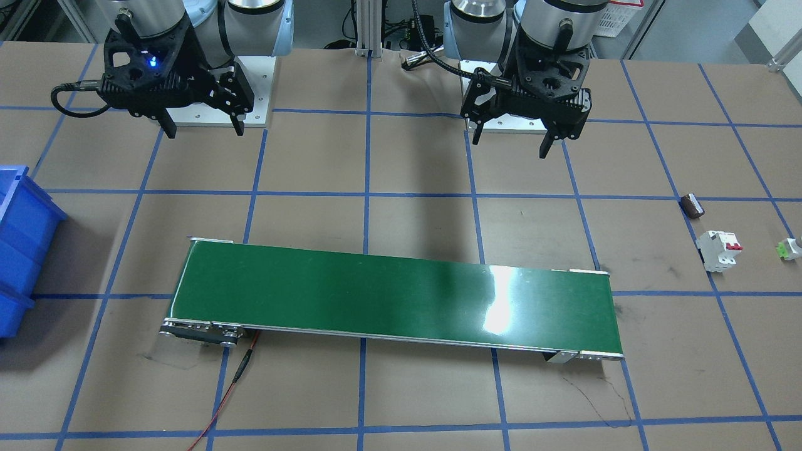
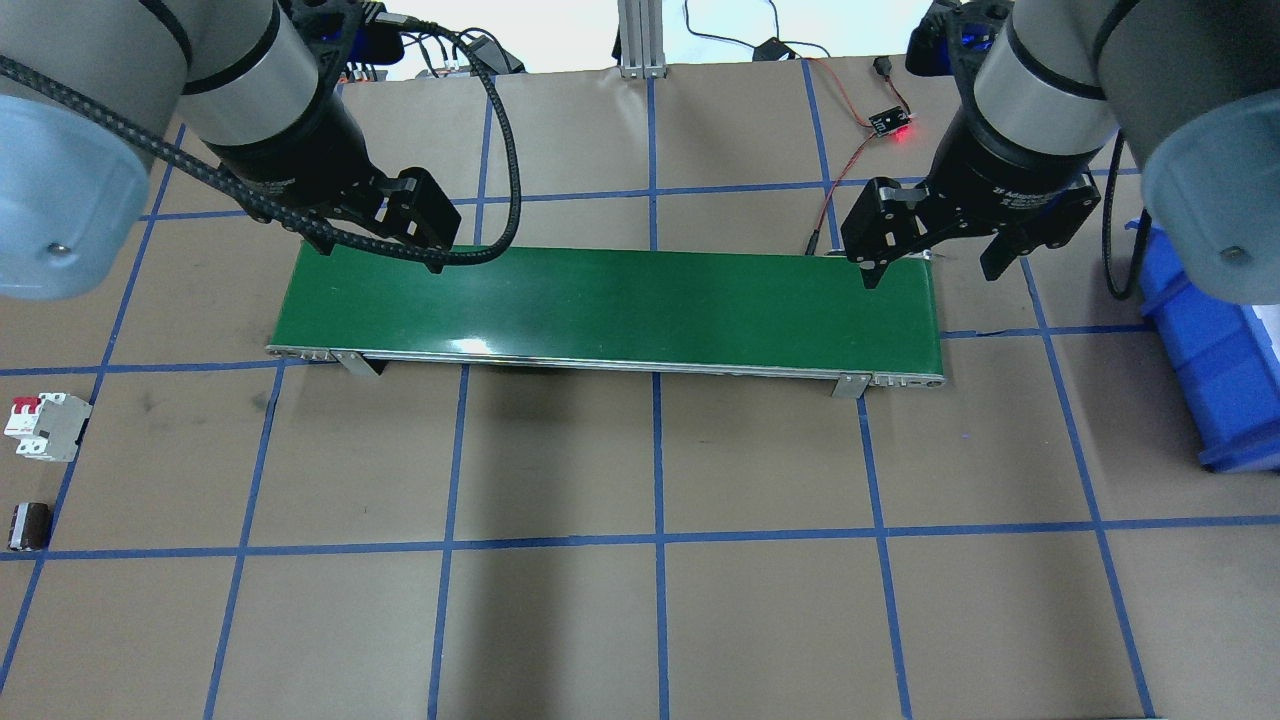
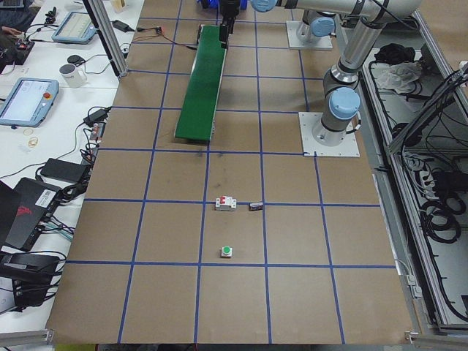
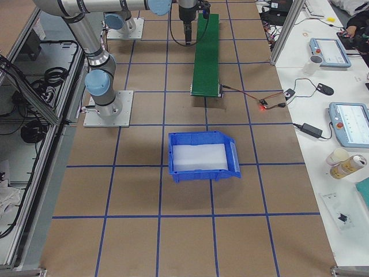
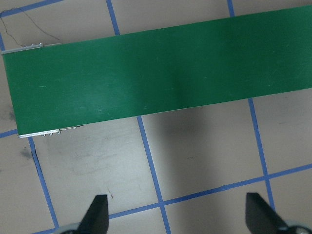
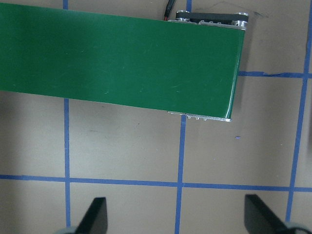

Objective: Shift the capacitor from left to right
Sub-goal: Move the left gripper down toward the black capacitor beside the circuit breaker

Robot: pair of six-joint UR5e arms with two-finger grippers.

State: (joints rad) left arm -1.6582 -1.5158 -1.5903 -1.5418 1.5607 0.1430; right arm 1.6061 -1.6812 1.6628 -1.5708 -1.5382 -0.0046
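**Capacitor lies well out to the left of your left hand**
The capacitor (image 2: 29, 526), stubby and dark with pale markings, rests on its side at the surface's (image 2: 660, 600) left end, just beside the white breaker (image 2: 45, 427). Its long axis seems to run toward the robot. Your left hand (image 1: 510, 145), the nearer one, hangs spread. Your right hand (image 1: 205, 131) is spread too.

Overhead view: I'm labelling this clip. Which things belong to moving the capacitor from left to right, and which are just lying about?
Job: capacitor, left gripper, right gripper; probably the conveyor belt and blue bin.
Lying about: white breaker, green-and-white part.
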